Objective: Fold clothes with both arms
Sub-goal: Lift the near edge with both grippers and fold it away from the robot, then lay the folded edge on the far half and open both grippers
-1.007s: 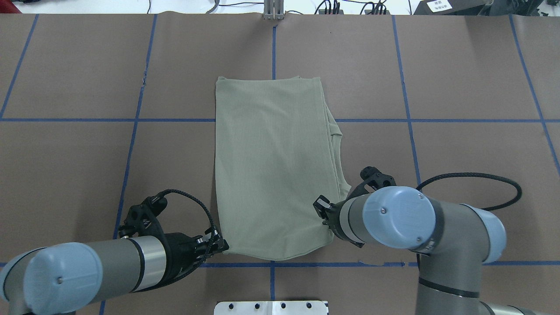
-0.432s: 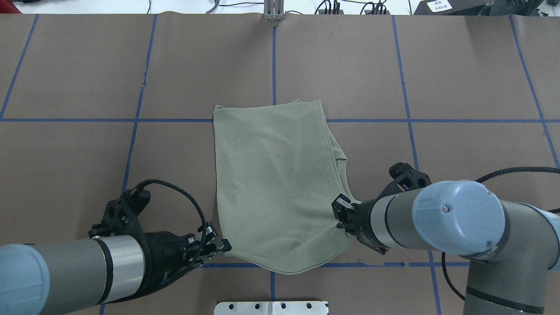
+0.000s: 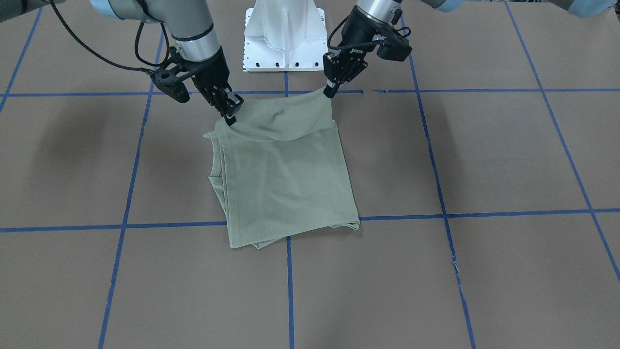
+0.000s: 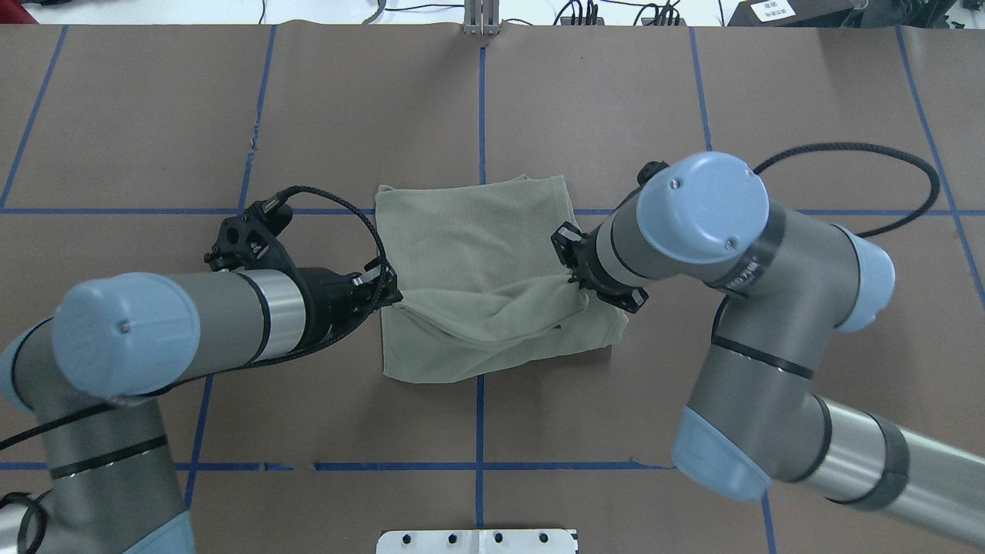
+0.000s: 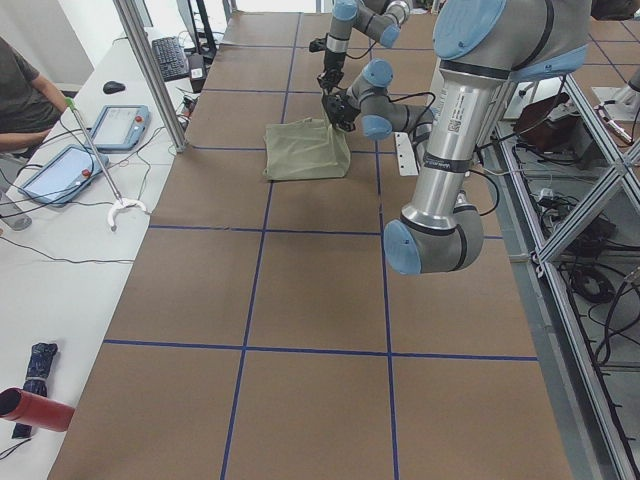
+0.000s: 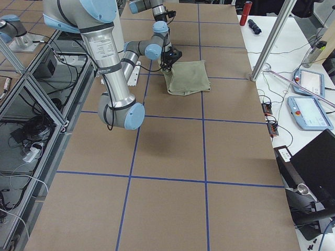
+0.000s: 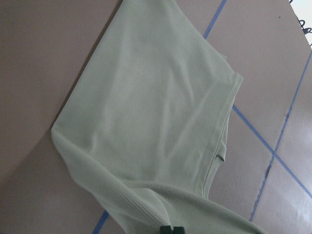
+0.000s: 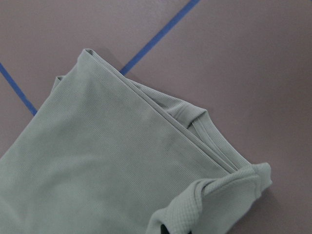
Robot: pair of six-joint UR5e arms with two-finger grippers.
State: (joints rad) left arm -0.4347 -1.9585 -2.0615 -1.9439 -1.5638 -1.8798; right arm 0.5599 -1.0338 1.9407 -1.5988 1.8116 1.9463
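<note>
Left claw (image 4: 387, 290) and right claw (image 4: 571, 265) have moved forward off the near tape line (image 4: 385, 466) — the hem corners of the shirt (image 4: 469, 238) travel with them. Each claw is clamped on one near corner, with the fabric raised and sagging between them over the flat far half. Shirt sits mid-way across the bench (image 4: 154, 115) — far edge just past the far tape line (image 4: 115, 210).
</note>
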